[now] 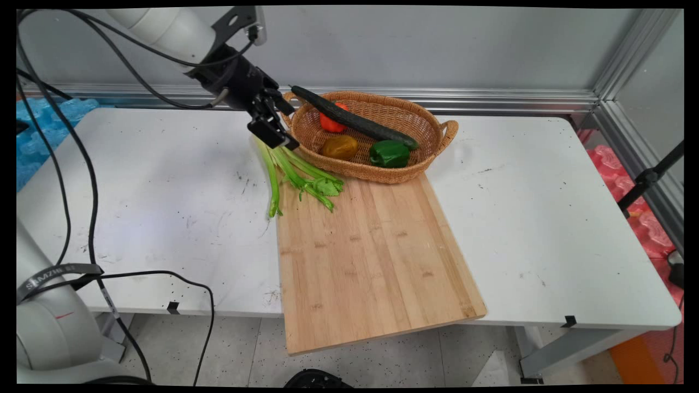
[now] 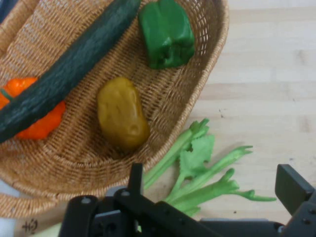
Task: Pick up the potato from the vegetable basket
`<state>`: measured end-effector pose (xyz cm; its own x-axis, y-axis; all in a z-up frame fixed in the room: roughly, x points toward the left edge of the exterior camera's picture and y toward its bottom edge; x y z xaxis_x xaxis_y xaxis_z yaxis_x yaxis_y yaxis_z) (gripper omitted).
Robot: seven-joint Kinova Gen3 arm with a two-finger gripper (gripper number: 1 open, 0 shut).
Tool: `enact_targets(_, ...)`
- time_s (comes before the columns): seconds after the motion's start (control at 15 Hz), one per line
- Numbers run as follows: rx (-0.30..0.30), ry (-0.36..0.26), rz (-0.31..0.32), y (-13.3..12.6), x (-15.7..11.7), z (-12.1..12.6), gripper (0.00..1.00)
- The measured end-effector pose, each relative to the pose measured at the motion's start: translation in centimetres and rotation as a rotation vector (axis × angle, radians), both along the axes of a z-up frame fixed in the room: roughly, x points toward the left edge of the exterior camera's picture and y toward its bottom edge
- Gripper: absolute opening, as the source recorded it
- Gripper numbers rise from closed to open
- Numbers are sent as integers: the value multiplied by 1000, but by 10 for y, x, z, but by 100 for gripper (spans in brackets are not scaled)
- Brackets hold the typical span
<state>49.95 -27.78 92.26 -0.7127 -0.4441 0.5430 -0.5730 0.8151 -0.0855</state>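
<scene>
My black gripper hangs open just left of a wicker basket, over the thick end of a bunch of celery. The celery lies flat, partly on the white table and partly on a wooden cutting board. In the hand view the celery runs up between the two spread fingers of the gripper, which do not touch it. The basket holds a long dark cucumber, an orange-red pepper, a brownish potato and a green pepper.
The cutting board reaches from the basket to past the table's front edge. The cucumber sticks out over the basket's left rim, close to the gripper. Black cables hang over the table's left side. A wall with a metal rail stands behind.
</scene>
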Motion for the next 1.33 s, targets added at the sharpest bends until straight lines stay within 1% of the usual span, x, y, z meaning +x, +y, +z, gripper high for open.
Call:
enact_targets(0.33,-3,6,31,8,12,4,100)
enact_targets(0.6,-6,31,85,7,16,3,100)
enact_targets(0.8,-2,50,138,0,14,-1,100)
enact_targets(1.07,10,60,196,-20,4,-11,100)
enact_targets(1.33,20,64,230,-40,-8,-22,100)
